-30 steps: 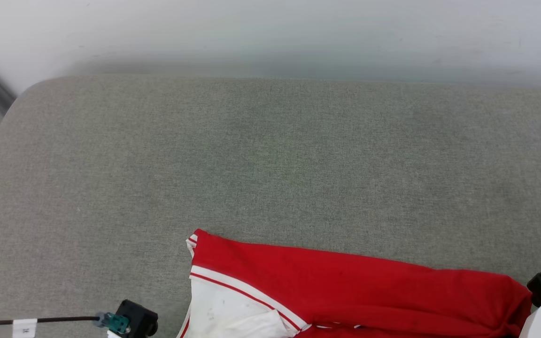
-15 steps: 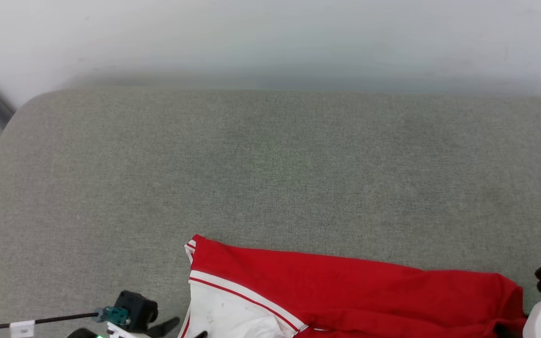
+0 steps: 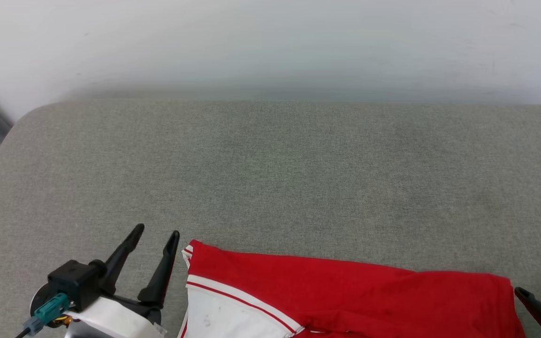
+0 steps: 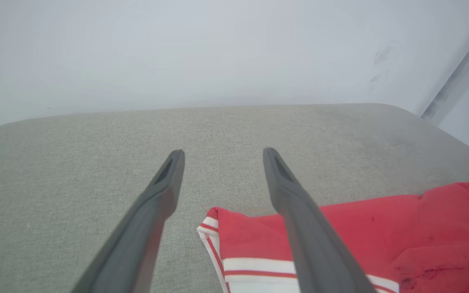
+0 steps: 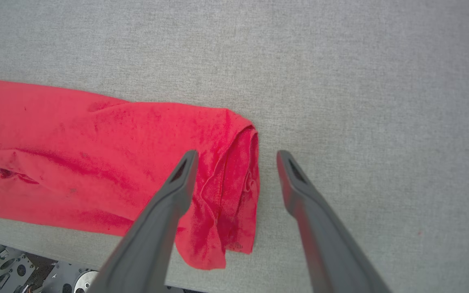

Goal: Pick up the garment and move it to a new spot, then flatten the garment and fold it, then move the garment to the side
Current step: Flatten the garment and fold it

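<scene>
Red cloth of the garment [image 3: 345,295] stretched along the near edge of the grey fabric bench [image 3: 270,178], white sleeve with striped trim at its left end, bunched red end at its right. Same spot on the bench as half a second ago. Left claw [image 3: 157,230] now risen well into the head view, just left of the striped corner, fingers parted wide, holding nothing. Before, only its wrist block and two fingertips at the bottom edge. Right claw [image 3: 538,291] now showing fingertips at the lower right, spread wide, empty, one finger over the bunched end, the other over bare bench. Far bench edge lower in frame: camera shift.
</scene>
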You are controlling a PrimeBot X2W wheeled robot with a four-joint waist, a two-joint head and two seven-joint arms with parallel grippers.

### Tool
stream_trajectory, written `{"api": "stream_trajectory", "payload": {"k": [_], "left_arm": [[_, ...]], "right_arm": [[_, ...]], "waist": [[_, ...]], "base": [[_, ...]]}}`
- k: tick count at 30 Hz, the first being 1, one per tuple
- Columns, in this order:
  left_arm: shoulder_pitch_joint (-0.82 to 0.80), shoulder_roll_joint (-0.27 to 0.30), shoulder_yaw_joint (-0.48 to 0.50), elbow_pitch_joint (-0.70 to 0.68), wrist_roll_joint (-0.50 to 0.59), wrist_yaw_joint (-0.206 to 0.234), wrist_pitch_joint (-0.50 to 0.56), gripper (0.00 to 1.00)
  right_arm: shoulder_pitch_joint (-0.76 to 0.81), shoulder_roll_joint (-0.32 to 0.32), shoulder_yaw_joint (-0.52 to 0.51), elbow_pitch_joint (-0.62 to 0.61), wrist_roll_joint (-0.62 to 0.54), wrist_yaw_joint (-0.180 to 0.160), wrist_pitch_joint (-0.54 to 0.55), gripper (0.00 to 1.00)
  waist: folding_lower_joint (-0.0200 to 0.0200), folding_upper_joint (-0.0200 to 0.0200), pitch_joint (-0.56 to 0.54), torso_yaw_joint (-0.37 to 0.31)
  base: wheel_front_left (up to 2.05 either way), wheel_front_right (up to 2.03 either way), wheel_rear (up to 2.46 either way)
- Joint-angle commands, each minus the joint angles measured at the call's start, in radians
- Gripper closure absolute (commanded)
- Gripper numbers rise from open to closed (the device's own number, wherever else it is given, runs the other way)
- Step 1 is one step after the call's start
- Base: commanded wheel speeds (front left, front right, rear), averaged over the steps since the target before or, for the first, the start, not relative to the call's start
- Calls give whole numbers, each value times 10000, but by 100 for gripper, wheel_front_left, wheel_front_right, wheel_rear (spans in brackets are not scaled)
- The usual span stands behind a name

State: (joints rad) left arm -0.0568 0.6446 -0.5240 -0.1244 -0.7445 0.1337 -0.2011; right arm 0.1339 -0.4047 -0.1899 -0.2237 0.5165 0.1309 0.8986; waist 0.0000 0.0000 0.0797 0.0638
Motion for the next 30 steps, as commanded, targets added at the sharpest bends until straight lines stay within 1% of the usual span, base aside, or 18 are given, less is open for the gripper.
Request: {"api": "stream_trajectory", "payload": {"k": [1,3,5,7,8,10,14,18,22,25,29,30], "left_arm": [[113,-164,140,61,68,109,-224,0],[115,-365,510,192,414,279,-522,0],[144,-682,952,231,840,427,-623,0],[119,-1044,1558,7,1615,484,-647,0],[165,-1139,1776,-79,2176,447,-650,0],[351,-1621,2233,-260,2900,329,-643,0],[623,-2352,3020,-364,4047,-116,-647,0],[767,-2983,3526,-242,4618,-701,-647,0],[739,-3507,3794,-60,5055,-1333,-640,0],[692,-3808,3986,79,5316,-1703,-640,0],[712,-4076,4243,237,5596,-2043,-641,0],[725,-4138,4311,274,5653,-2113,-641,0]], "right_arm": [[147,216,-145,-80,-90,-4,40,0],[185,552,-328,-209,-294,-4,111,0],[243,866,-532,-159,-534,-2,141,0],[290,1207,-712,-29,-756,-4,72,0],[288,1382,-836,54,-870,-4,20,0],[259,1716,-1021,284,-1070,-4,-148,0],[68,2245,-1336,922,-1210,-4,-498,0],[-85,2551,-1597,1628,-1231,-4,-816,0],[-273,2793,-1853,2439,-1054,-4,-1073,0],[-272,2897,-1552,2988,-892,-2,-1129,0],[-195,3096,-745,3334,-240,52,-990,0],[-156,3102,-624,3382,-128,58,-1004,43]], "waist": [[0,0,13,-10],[0,0,43,-6],[0,0,88,15],[0,0,146,62],[0,0,185,92],[0,0,271,140],[0,0,498,222],[0,0,735,320],[0,0,949,471],[0,0,1012,551],[0,0,974,612],[0,0,946,621]], "base": [[0,0,0],[0,0,0],[0,0,0],[0,0,0],[0,0,0],[0,0,0],[0,0,0],[0,0,0],[0,0,0],[0,0,0],[0,0,0],[0,0,0]]}}
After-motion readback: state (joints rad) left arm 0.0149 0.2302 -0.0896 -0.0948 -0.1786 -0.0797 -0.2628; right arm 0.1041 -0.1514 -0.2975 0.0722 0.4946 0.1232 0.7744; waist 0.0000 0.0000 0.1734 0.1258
